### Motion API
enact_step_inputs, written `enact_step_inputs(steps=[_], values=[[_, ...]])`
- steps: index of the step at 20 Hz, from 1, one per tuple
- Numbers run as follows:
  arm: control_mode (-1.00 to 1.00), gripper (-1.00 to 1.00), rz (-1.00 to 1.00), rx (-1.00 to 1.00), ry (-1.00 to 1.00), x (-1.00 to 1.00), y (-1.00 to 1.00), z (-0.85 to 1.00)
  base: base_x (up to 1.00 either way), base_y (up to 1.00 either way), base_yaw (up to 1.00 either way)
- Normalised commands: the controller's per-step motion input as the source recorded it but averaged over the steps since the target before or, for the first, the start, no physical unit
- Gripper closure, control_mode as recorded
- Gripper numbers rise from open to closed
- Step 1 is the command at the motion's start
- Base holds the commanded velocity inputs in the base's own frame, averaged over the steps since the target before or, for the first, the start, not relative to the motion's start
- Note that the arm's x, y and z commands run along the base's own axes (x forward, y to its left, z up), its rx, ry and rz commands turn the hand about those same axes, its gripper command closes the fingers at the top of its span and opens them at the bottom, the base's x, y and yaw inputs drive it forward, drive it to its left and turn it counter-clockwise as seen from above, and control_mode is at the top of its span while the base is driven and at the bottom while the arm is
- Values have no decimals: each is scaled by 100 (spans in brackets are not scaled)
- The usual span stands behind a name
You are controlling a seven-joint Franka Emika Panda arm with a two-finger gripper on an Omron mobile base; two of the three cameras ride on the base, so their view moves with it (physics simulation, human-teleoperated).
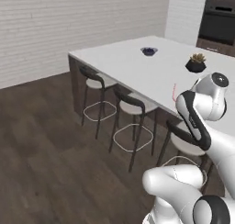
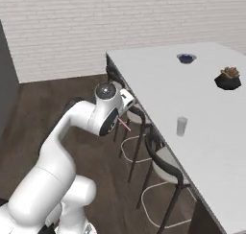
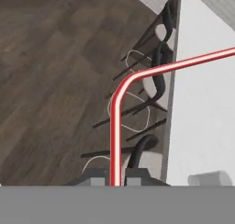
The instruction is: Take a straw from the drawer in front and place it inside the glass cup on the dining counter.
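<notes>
The straw (image 3: 114, 126) runs off the hand view's right edge, its tip unseen

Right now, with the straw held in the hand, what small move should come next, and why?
Probably carry the straw sideways over the dining counter toward the glass cup. The hand is shut on the straw beside the counter's edge, above the stools, and the cup stands farther in on the white slab.

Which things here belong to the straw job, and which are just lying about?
Job:
- straw, held in the shut gripper
- glass cup
- dining counter

Lying about:
- dark blue bowl
- potted plant
- bar stools
</notes>
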Motion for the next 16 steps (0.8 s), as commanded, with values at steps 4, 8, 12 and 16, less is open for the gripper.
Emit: enact_step_inputs(steps=[4,8,12,16], values=[[100,100,0,0,0,0,0,0,88,56,-68],[100,100,0,0,0,0,0,0,76,33,-67],[100,100,0,0,0,0,0,0,65,34,-66],[100,100,0,0,0,0,0,0,48,7,-55]])
